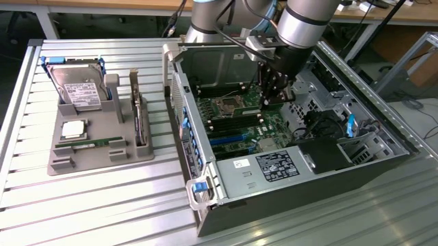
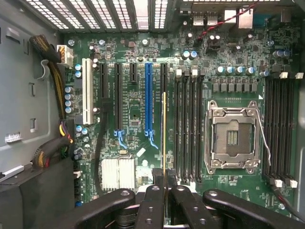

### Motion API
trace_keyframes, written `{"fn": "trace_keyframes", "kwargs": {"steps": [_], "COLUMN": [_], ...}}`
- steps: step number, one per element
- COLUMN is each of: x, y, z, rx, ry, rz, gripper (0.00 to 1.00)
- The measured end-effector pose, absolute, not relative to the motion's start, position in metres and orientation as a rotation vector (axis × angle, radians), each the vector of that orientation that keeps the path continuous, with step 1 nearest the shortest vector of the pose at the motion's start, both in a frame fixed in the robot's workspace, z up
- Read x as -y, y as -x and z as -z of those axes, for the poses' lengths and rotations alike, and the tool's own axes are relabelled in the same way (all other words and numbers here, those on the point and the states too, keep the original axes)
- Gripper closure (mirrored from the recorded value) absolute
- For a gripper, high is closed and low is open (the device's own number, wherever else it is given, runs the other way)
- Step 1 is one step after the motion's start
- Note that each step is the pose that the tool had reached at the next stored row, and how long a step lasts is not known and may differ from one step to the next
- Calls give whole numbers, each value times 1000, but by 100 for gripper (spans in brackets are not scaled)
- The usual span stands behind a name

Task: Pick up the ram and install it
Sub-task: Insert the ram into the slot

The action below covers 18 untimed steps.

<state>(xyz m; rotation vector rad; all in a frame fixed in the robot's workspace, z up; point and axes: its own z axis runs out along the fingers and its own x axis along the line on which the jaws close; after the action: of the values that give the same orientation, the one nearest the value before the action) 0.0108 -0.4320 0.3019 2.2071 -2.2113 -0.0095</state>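
Inside the open computer case (image 1: 301, 169), the gripper (image 1: 274, 97) hangs over the motherboard (image 1: 250, 120), with its jaws clenched on the ram (image 2: 164, 138). Seen through the wrist view, the ram appears edge-on as a thin yellow-green strip running from between the black fingers (image 2: 152, 205) out across the board, so the stick is held on its narrow edge above the board surface. It lies parallel to the bank of black memory slots (image 2: 188, 124) and just beside that bank, on the side facing the blue expansion slot (image 2: 148, 100); whether the ram touches the board cannot be told. An empty processor socket (image 2: 233, 138) with its metal frame sits on the far side of that slot bank, and a second bank of memory slots (image 2: 281, 129) lies beyond the socket. Toward the exterior view's left, a grey holder tray (image 1: 96, 148) rests on the slatted metal tabletop (image 1: 102, 205), well apart from the case. The tray carries a hard drive (image 1: 81, 89) with blue rails standing tilted at its rear, a square silver processor chip (image 1: 74, 129) lying flat near the middle, and a green stick (image 1: 89, 142) set in the slot behind the empty front one. A white label sticker (image 1: 241, 164) sits on the metal panel of the case nearest the camera.
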Motion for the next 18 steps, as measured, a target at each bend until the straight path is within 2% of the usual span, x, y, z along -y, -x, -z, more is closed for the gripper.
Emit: {"fn": "trace_keyframes", "kwargs": {"steps": [18], "x": [432], "y": [-11], "z": [-293], "rx": [2211], "ry": [-2207], "rz": [9], "gripper": [88]}}
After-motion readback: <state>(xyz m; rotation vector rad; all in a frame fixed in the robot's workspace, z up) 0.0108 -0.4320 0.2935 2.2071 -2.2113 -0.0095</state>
